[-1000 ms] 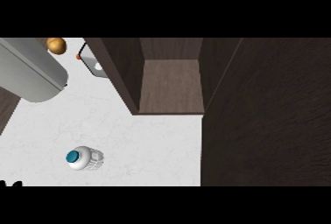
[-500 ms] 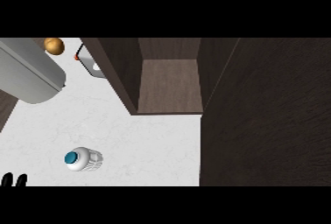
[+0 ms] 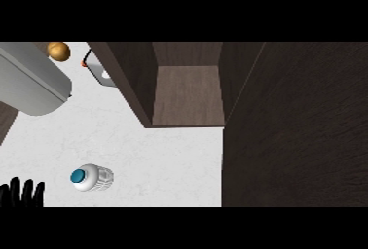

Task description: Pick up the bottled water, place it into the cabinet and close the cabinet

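Our left hand [image 3: 28, 194] shows straight, slightly spread fingers holding nothing; the bottled water [image 3: 92, 177] stands just right of them. Approaching sideways, we could knock it over before closing round it.

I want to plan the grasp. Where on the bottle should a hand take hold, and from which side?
Probably grip the bottle by its white body, below the blue cap. It stands upright on the counter, its round side free all around. The left hand, open at the lower left, is nearest, so come from the left.
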Controlling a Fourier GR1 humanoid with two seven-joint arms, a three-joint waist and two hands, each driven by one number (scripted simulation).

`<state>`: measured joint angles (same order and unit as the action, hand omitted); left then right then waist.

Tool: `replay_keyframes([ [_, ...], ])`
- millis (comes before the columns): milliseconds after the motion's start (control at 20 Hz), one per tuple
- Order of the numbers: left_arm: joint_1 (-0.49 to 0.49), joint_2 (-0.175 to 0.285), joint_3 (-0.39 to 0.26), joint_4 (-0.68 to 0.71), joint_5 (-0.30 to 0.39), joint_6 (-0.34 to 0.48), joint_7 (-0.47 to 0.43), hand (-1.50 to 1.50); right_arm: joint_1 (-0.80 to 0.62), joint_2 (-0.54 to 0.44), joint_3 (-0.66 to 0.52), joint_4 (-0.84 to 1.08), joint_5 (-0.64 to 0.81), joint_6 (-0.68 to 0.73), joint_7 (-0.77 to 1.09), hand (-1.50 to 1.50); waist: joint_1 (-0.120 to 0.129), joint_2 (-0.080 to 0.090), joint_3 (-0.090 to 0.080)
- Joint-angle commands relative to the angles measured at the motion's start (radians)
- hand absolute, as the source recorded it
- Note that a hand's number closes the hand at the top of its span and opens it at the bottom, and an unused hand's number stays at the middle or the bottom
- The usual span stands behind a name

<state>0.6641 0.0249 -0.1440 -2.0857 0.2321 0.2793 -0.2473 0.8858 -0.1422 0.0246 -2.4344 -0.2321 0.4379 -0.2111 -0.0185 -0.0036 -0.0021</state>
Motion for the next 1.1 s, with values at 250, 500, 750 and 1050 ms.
replay_keyframes([
  [250, -0.18, -0.005, 0.126, 0.338, 0.071, -0.06, -0.096, -1.5, 0.134, -0.002, -0.016, -0.18, -0.053, 0.039, -0.01, -1.5, -0.004, 0.001, 0.0],
  [500, -0.222, 0.004, 0.174, 0.514, 0.103, -0.141, -0.214, -1.5, 0.176, -0.019, -0.082, -0.175, -0.095, 0.06, -0.052, -1.5, 0.0, 0.001, 0.0],
  [750, -0.296, 0.017, 0.222, 0.66, 0.118, -0.18, -0.277, -1.5, 0.231, -0.005, -0.063, -0.204, -0.089, 0.072, -0.074, -1.5, -0.001, 0.002, 0.0],
  [1050, -0.399, -0.014, 0.231, 0.796, 0.1, -0.164, -0.324, -1.5, 0.267, -0.025, -0.095, -0.227, -0.111, 0.099, -0.092, -1.5, 0.0, 0.003, 0.0],
])
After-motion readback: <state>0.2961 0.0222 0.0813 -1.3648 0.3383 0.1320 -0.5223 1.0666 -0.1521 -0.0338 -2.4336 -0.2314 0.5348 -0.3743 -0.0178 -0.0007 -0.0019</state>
